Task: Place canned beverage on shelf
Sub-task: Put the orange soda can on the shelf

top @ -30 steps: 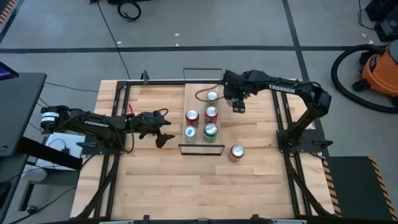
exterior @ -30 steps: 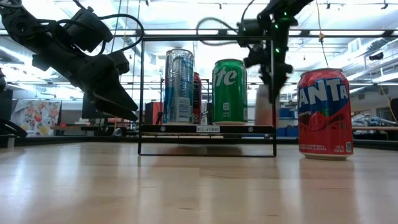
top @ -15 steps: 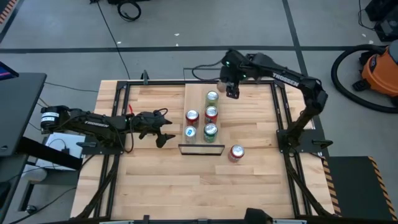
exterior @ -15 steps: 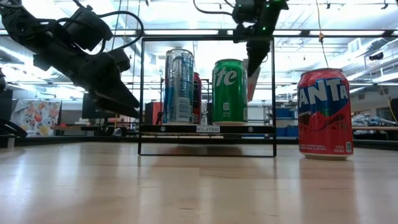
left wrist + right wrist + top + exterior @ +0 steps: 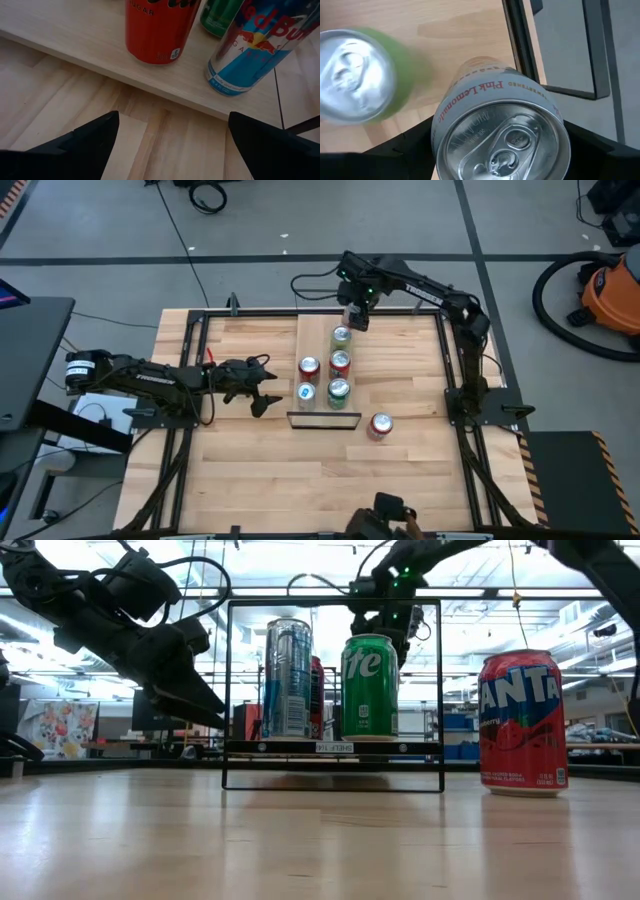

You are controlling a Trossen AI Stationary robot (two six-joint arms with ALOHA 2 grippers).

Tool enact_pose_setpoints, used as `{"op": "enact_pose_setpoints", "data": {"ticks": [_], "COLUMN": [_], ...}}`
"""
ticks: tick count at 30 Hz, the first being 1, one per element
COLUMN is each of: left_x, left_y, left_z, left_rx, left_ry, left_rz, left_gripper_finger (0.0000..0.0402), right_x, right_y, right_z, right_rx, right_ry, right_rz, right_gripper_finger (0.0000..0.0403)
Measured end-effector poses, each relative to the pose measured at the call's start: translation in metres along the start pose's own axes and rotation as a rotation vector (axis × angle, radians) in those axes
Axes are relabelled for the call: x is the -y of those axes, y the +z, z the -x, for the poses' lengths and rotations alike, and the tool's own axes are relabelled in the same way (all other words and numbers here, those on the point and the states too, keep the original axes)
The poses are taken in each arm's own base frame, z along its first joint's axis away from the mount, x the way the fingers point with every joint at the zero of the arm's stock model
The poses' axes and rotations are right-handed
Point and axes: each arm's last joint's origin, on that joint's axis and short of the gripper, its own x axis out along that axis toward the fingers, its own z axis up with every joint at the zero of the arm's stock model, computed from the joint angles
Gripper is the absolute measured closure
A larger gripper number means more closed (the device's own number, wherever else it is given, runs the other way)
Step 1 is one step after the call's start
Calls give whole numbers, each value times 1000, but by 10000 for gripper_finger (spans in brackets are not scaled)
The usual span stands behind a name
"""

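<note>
Right claw [image 5: 357,317] pinching pink lemonade can [image 5: 501,135] above shelf [image 5: 312,330] far end; red Fanta can [image 5: 379,425] on tabletop [image 5: 400,470]; left claw [image 5: 167,145] spread.

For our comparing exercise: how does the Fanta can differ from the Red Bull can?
The Fanta can is red; the Red Bull can is blue and silver. The Fanta can looks stouter, the Red Bull can slimmer. The Fanta can stands on the tabletop, the Red Bull can on the shelf. Both stand upright.
</note>
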Motion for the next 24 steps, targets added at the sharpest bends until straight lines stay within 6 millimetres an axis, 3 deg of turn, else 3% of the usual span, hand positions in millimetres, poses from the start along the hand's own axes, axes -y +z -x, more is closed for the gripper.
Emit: {"op": "enact_pose_setpoints", "data": {"ticks": [14, 24], "left_x": [0, 0], "left_y": [0, 0], "left_z": [0, 0], "left_rx": [-2, -2], "left_ry": [1, 1], "left_rz": [-26, -20], "left_gripper_finger": [13, 13], "right_x": [7, 11], "right_y": [13, 11], "right_z": [-29, -33], "right_rx": [12, 40], "right_ry": [42, 95], "right_rz": [-10, -22], "right_gripper_finger": [77, 67]}}
